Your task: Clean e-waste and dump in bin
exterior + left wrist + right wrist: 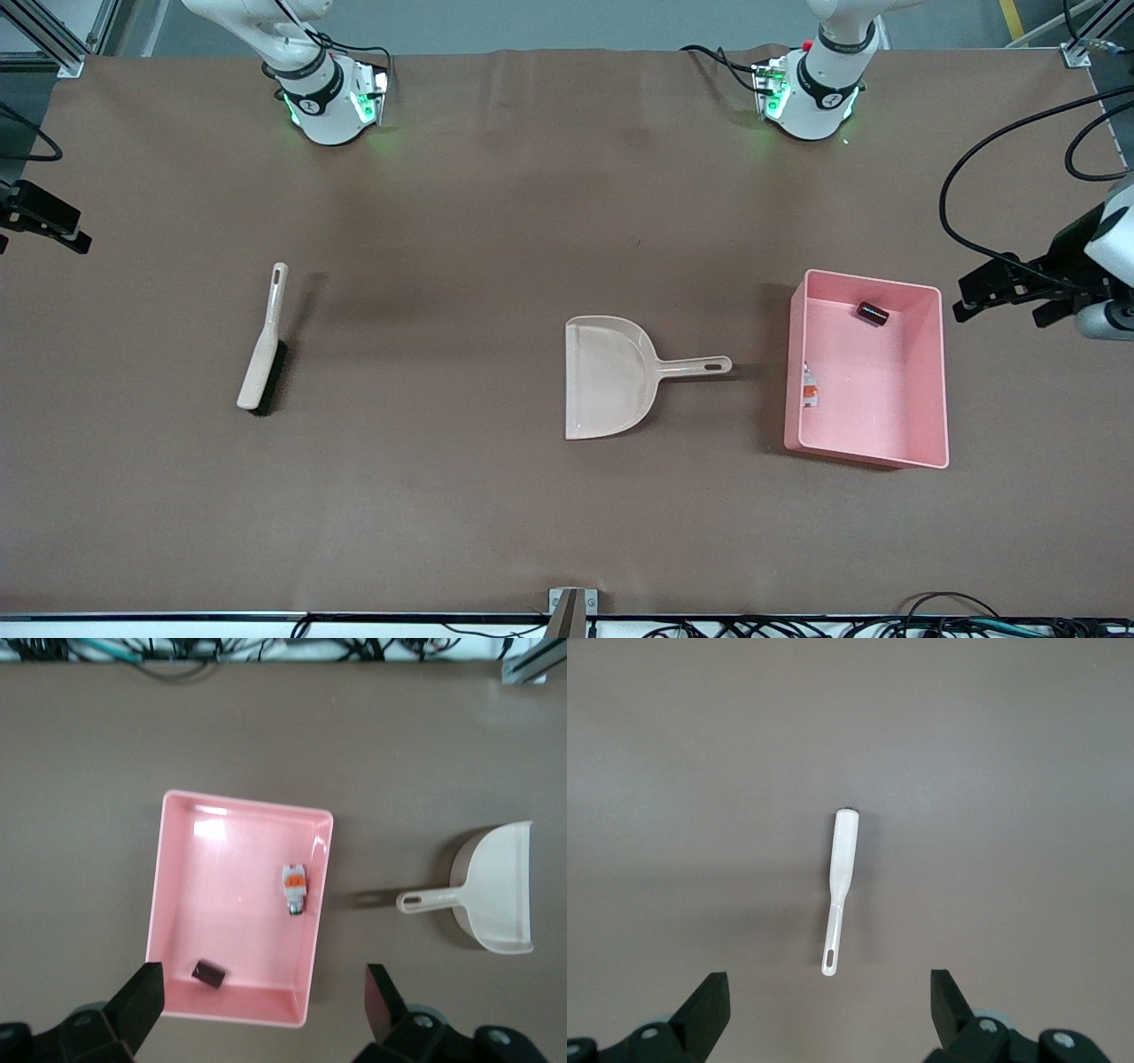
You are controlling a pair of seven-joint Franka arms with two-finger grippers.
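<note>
The pink bin stands at the left arm's end of the table. Both pieces of e-waste lie inside it: the whitish part against the wall nearest the dustpan, the dark ribbed block in a corner nearer the robots. My left gripper hangs high, open and empty; in the left wrist view it is over the bin, with the whitish part and the dark block below. My right gripper is open and empty, high over the brush.
A beige dustpan lies mid-table, its handle pointing toward the bin; it also shows in the left wrist view. A beige brush with dark bristles lies toward the right arm's end. Cables run along the table's near edge.
</note>
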